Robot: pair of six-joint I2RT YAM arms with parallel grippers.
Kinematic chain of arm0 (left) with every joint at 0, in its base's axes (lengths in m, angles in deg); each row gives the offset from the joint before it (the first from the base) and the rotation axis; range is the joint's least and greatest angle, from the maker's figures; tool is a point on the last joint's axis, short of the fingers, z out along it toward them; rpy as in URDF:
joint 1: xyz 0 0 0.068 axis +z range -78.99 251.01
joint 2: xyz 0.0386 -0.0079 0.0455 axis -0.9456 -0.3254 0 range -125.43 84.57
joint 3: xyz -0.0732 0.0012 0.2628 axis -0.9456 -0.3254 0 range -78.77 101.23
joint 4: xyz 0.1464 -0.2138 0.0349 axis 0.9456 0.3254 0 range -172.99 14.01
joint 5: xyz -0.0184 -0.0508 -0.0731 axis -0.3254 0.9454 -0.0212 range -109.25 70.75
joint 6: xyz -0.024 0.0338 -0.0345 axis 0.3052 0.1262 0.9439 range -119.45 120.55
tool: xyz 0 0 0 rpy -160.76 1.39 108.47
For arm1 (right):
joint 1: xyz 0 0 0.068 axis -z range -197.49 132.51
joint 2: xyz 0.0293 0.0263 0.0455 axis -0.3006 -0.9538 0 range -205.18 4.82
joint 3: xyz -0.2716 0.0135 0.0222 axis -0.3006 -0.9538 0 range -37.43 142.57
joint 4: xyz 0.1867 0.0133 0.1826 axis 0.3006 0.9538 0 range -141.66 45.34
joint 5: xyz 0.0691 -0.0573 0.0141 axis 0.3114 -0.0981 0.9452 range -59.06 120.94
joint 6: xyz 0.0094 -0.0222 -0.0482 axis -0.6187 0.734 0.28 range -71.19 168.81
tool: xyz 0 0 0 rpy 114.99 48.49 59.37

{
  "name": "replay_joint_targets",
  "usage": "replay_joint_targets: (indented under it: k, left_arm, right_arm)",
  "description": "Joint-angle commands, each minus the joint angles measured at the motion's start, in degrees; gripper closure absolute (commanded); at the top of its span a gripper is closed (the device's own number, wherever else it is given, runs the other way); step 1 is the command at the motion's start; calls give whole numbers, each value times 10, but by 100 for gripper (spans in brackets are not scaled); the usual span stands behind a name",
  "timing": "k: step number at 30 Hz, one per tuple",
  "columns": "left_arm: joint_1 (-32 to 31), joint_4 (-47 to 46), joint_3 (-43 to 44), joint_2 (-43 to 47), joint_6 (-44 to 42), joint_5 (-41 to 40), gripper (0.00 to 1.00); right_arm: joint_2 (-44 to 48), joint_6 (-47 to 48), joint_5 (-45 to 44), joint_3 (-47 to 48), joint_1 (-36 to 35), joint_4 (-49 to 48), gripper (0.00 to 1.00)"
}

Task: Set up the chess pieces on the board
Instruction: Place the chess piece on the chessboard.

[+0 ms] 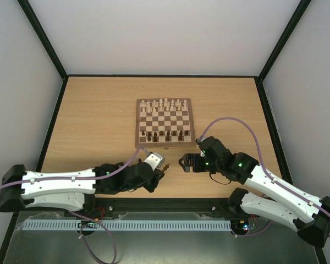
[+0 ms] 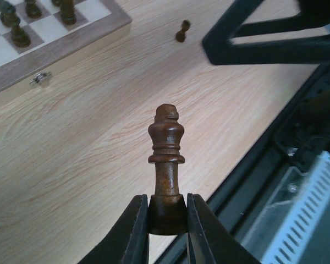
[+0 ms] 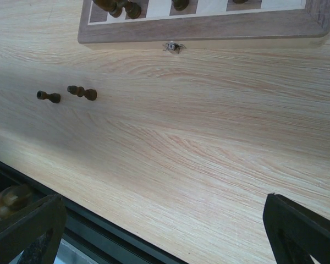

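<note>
The board (image 1: 170, 144) lies at the table's middle, with cream chess pieces (image 1: 164, 104) along its far rows and dark ones (image 1: 165, 133) along the near rows. My left gripper (image 2: 168, 212) is shut on the base of a tall dark brown piece (image 2: 166, 148), held above the bare table just short of the board's near edge (image 2: 71, 41). In the top view this gripper (image 1: 160, 169) sits left of my right gripper (image 1: 182, 162). The right gripper (image 3: 165, 231) stands wide open over the table with nothing between its fingers (image 3: 302, 225). Two dark pieces (image 3: 48, 97) (image 3: 82, 92) stand upright on the table.
A small metal latch (image 3: 174, 47) sticks out of the board's near side. A black rail (image 2: 253, 181) runs along the table's near edge under both grippers. Black frame posts and pale walls close in the table (image 1: 99, 110).
</note>
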Motion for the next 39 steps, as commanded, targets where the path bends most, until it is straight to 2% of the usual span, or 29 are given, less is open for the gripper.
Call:
replay_joint_targets:
  k: [1,10,15,24,30,33,37,39]
  left_arm:
    - [13,24,11,57,-17,51,93]
    - [111,0,-16,133,-36,206,92]
    - [129,-11,-16,147,-34,256,92]
    - [169,-65,-18,173,-12,411,91]
    - [174,-86,-38,188,0,471,89]
    - [176,-85,-44,190,0,476,89]
    - [177,-82,-51,197,2,483,89]
    - [178,-83,-53,202,1,490,88]
  right_arm:
    - [1,0,-1,18,-2,-11,1]
    - [11,-12,39,14,-1,-57,1]
    - [15,-12,74,13,0,-77,2]
    - [42,-54,247,-19,-1,-208,0]
    - [53,-88,327,-28,-1,-266,17]
    - [69,-99,342,-30,-1,-278,20]
    - [102,-98,288,-13,-1,-218,21]
    - [115,-110,303,-20,0,-234,24]
